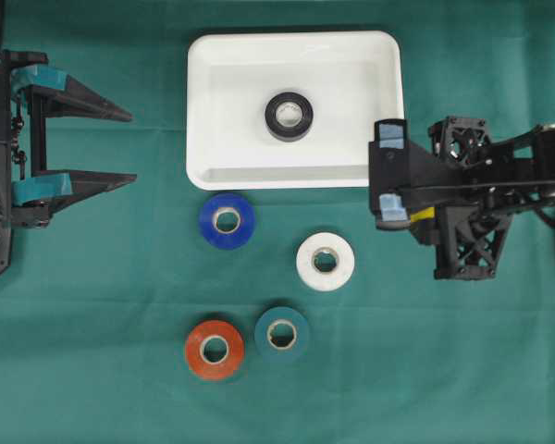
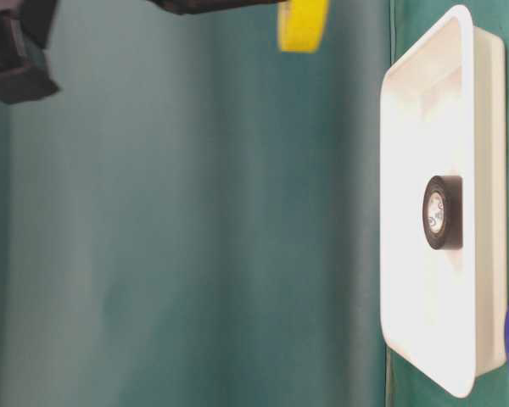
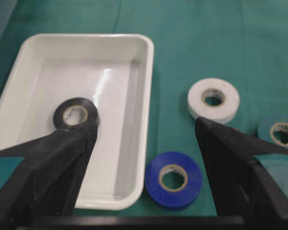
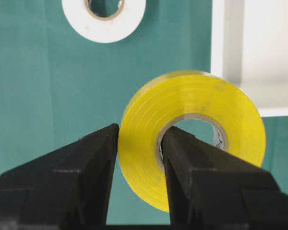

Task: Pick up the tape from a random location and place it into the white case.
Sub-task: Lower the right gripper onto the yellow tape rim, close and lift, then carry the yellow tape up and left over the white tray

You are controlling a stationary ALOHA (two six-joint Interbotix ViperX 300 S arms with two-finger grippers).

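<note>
Beside the white case (image 1: pixel 200 111) lie blue (image 1: pixel 227 221) and white rolls (image 1: pixel 325 262).

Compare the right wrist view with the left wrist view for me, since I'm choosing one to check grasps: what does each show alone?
Only the right wrist view shows the yellow tape pinched through its hole by the right gripper.
Only the left wrist view shows the black tape lying in the case, the blue tape beside it, and the open left gripper.
Both show the white tape and the white case.
</note>
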